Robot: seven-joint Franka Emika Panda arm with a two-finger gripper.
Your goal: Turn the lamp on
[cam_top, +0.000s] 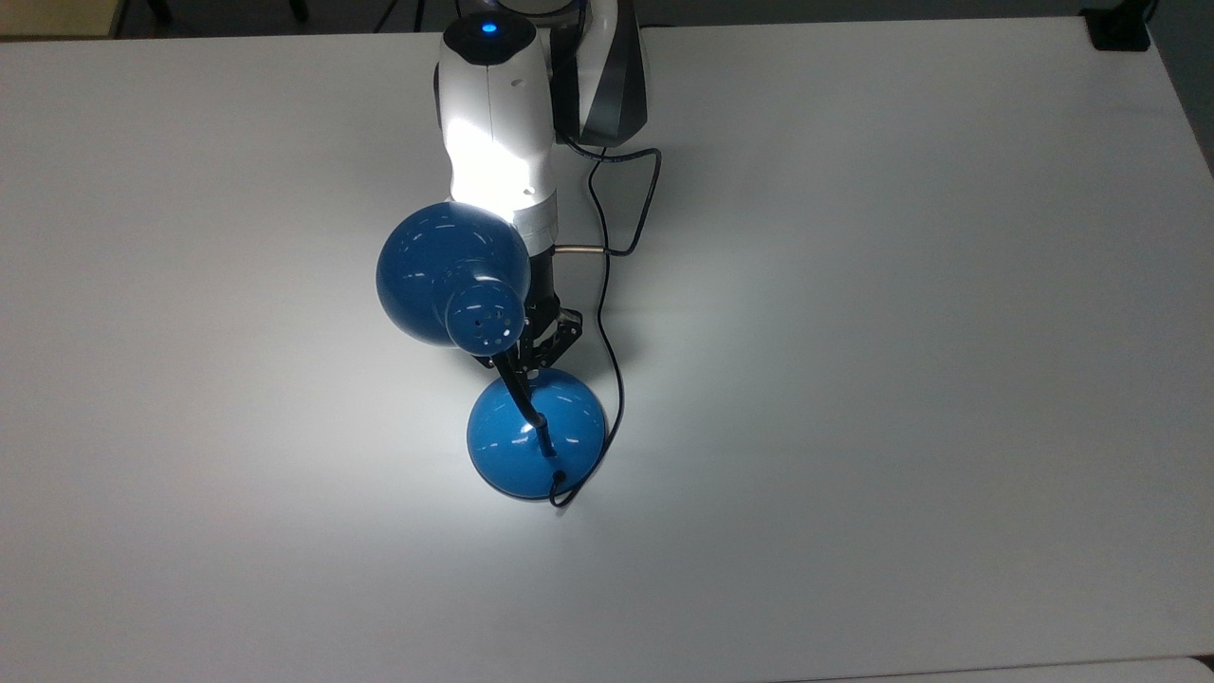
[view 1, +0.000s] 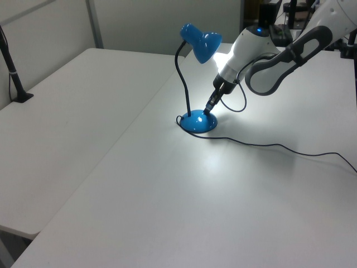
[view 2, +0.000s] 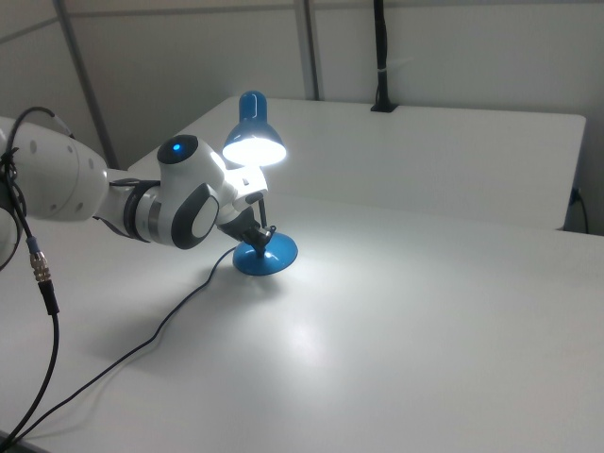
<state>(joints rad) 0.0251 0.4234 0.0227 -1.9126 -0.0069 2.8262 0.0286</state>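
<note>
Right view is giving you the plainest answer: the blue desk lamp (view 2: pixel 255 179) is glowing, its shade throwing a bright pool onto the white table (view 2: pixel 425 311), so you are looking at the switching step as good as done. The lamp is standing near the middle of the table, its round base (cam_top: pixel 537 432) flat on the surface and its black gooseneck (view 1: pixel 181 78) rising to the domed shade (cam_top: pixel 453 273). The gripper (cam_top: pixel 533 360) is hovering at the far edge of the base, just beside the foot of the gooseneck, and I cannot tell whether it is touching the base; the jaws are looking narrow, drawn almost together with nothing between them. As I judge it, the next move is asking only for a clean retreat: you are wanting to lift up and away from the base without brushing the gooseneck or dragging the thin black cord (cam_top: pixel 612 379), which is running along the base's right side in the top view. Top view is showing you how the shade is overlapping the wrist, and the vent holes on the shade's cap. Left view is showing you the gooseneck's whole curve and the cord (view 1: pixel 279 146) trailing off across the table, while the lit mouth of the shade is facing you in the right view.
</note>
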